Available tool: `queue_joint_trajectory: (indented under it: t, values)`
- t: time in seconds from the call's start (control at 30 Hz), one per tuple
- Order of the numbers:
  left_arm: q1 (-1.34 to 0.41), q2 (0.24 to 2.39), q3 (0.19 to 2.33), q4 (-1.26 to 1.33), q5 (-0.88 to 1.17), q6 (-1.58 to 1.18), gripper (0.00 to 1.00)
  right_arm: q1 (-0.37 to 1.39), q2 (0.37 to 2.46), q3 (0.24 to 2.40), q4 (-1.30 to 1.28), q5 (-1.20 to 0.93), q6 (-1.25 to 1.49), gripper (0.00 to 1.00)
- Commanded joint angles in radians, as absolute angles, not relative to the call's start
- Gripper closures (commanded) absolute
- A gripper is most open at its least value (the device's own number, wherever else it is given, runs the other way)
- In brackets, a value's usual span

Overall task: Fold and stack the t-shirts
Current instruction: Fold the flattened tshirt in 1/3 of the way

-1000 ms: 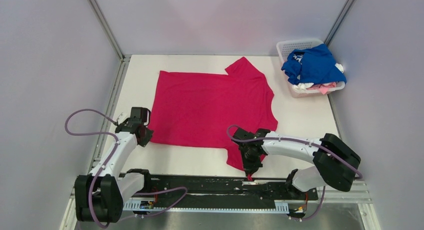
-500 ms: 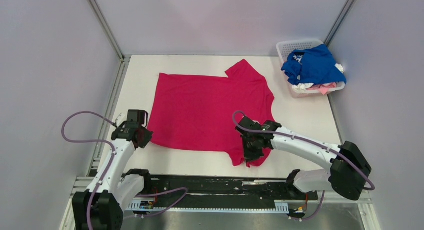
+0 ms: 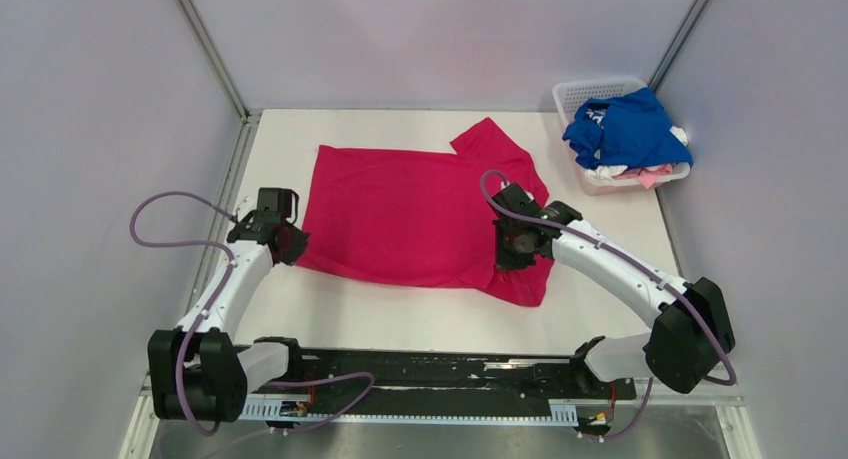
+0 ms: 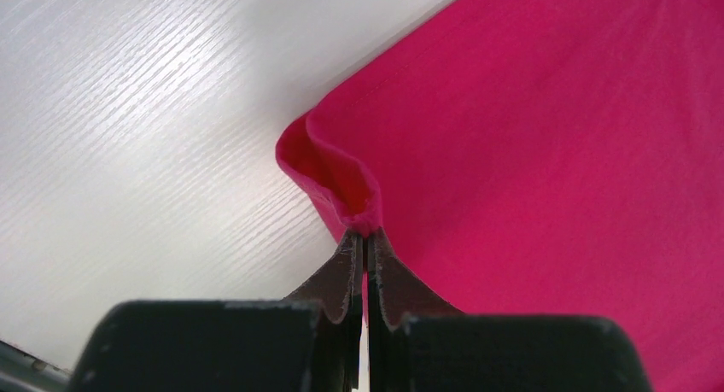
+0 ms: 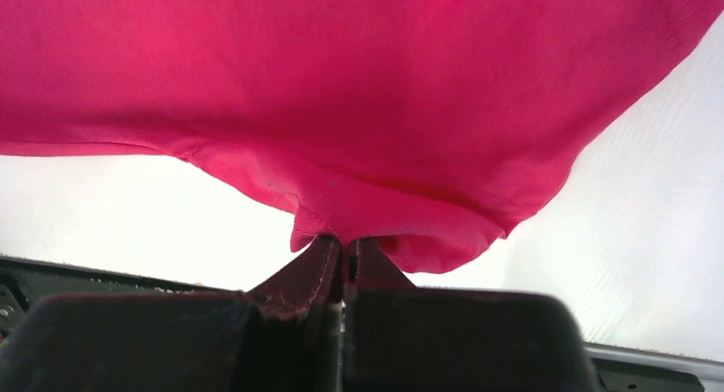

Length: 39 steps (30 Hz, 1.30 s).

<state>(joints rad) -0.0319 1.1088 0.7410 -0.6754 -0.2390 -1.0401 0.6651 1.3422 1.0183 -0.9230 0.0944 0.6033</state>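
Note:
A magenta-red t-shirt point(image 3: 400, 211) lies spread on the white table, its near edge lifted and folding toward the back. My left gripper point(image 3: 291, 245) is shut on the shirt's near-left hem corner point(image 4: 341, 183). My right gripper point(image 3: 512, 251) is shut on the shirt's near-right sleeve edge point(image 5: 384, 217) and holds it above the shirt's right part. A royal blue t-shirt point(image 3: 628, 129) lies on top of white and pale pink ones in the basket at the back right.
The white lattice basket point(image 3: 590, 91) stands at the table's back right corner. Grey walls close in the table on three sides. A black rail point(image 3: 430, 367) runs along the near edge between the arm bases.
My right gripper has carried the near sleeve from the table's front edge back and up over the shirt. My left gripper has moved slightly back with the hem corner.

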Motion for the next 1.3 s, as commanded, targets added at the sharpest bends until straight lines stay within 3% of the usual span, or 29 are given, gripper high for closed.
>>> queue_joint_trajectory:
  t: [0.0,0.47,0.67,0.93,1.2,1.27]
  values:
    - [-0.023,1.176,0.823,-0.642,-0.272,-1.029,1.00,0.605,1.374,1.101,-0.889,0.105,0.518,1.00]
    - [0.044,1.356,0.923,-0.513,-0.215,-1.002,1.00,0.464,1.512,1.230,-0.797,0.066,0.319,1.00]
    - [0.045,1.461,0.972,-0.498,-0.216,-0.972,1.00,0.455,1.600,1.266,-0.758,0.032,-0.023,1.00]
    - [0.047,1.582,1.035,-0.472,-0.209,-0.942,1.00,0.444,1.691,1.272,-0.578,0.153,-0.560,1.00]
    - [0.047,1.668,1.073,-0.455,-0.193,-0.918,0.95,0.410,1.745,1.223,-0.293,0.018,-0.988,1.00]
    - [0.047,1.681,1.083,-0.456,-0.193,-0.912,0.93,0.409,1.776,1.234,-0.252,0.017,-1.029,0.94]
